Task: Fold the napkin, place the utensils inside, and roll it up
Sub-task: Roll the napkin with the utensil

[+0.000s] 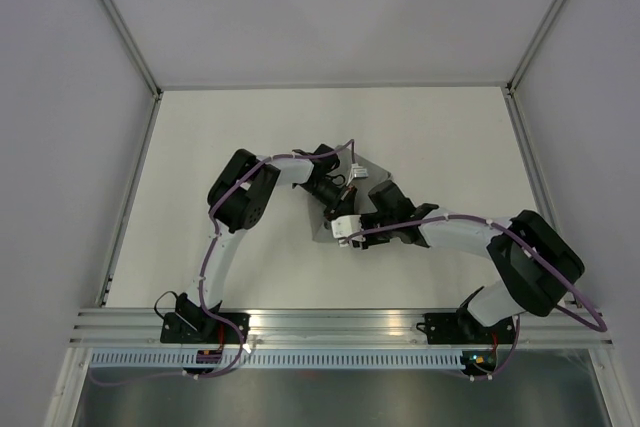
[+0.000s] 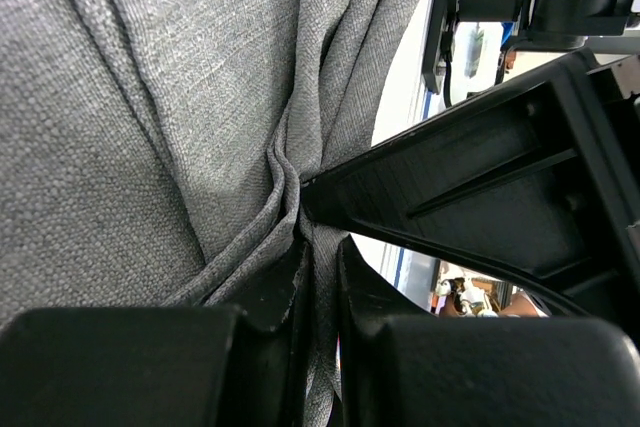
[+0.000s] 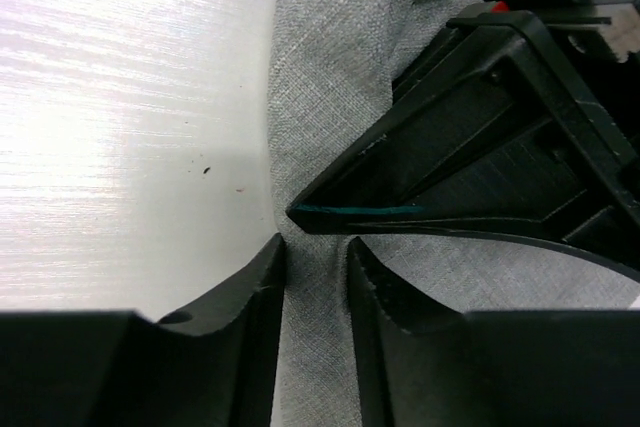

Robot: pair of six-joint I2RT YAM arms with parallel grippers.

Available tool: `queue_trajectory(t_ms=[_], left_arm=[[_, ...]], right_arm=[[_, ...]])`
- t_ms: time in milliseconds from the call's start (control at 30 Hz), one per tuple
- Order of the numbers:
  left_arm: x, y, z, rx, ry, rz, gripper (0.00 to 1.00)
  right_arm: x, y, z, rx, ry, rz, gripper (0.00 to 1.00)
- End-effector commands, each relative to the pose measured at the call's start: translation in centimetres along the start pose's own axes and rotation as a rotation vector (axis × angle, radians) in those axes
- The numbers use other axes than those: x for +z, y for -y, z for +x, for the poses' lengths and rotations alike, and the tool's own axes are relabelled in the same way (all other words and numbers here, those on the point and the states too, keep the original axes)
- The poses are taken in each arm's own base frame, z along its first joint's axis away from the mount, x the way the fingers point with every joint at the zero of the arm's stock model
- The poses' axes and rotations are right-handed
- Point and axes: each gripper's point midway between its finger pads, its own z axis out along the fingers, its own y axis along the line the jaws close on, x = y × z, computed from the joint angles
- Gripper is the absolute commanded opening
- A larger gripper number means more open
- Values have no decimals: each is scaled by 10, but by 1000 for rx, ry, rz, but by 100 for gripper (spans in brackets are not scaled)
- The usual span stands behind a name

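The grey napkin (image 1: 373,169) lies mid-table, mostly hidden under both arms. In the left wrist view its fabric (image 2: 170,117) is bunched into deep folds that run into the jaws. My left gripper (image 2: 320,252) is shut on a pinch of this fabric; in the top view it (image 1: 340,197) sits over the napkin. My right gripper (image 3: 318,247) is closing on the napkin (image 3: 330,77) at its edge beside the white table; in the top view it (image 1: 352,225) meets the left gripper. Each wrist view shows the other gripper's finger close in front. The utensils are out of view.
The white table (image 1: 230,147) is ringed by grey walls, with an aluminium rail (image 1: 340,322) at the near edge. The two arms crowd together over the napkin. The right gripper's finger (image 2: 500,177) fills the right of the left wrist view.
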Motion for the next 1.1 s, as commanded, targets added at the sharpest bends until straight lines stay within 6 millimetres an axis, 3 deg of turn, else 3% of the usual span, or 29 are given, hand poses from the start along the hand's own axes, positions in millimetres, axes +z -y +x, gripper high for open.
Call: queue_trajectory(t_ms=[0, 33, 100, 333, 600, 667, 700, 733, 800, 833, 867, 900, 933, 967, 1000, 1067], left_arm=[[1, -15, 7, 0, -25, -42, 2], [0, -14, 6, 11, -22, -46, 3], [-2, -12, 4, 27, -17, -55, 10], [-23, 10, -26, 134, 90, -112, 30], [-54, 18, -51, 175, 230, -224, 34], [-71, 18, -64, 192, 304, -279, 34], [-76, 8, -63, 153, 339, -335, 34], [-94, 19, -78, 211, 418, -357, 34], [-110, 16, -76, 196, 501, -412, 33], [-136, 29, -93, 241, 621, -480, 33], [-149, 36, -96, 261, 676, -513, 33], [-153, 31, -85, 244, 707, -549, 33], [-169, 31, -88, 253, 783, -628, 32], [-183, 53, -85, 316, 869, -660, 31], [-200, 56, -85, 312, 959, -730, 31], [-223, 90, -73, 408, 1111, -764, 31]], right_arm=[[2, -54, 34, 63, -123, -203, 35], [3, -54, 34, 66, -130, -214, 28], [2, -62, 36, 82, -143, -258, 25], [0, -76, 33, 130, -148, -360, 18], [-4, -90, 29, 204, -150, -480, 13], [-4, -89, 26, 223, -134, -504, 12], [-6, -95, 27, 244, -140, -534, 12], [-6, -90, 26, 256, -131, -536, 12], [-9, -95, 25, 284, -122, -587, 11], [-9, -89, 25, 297, -115, -587, 11], [-10, -89, 24, 311, -110, -602, 11], [-13, -96, 25, 329, -110, -650, 11], [-14, -89, 23, 340, -99, -653, 11], [-15, -89, 22, 346, -97, -670, 11], [-18, -96, 22, 371, -96, -721, 11], [-19, -86, 19, 387, -78, -735, 11]])
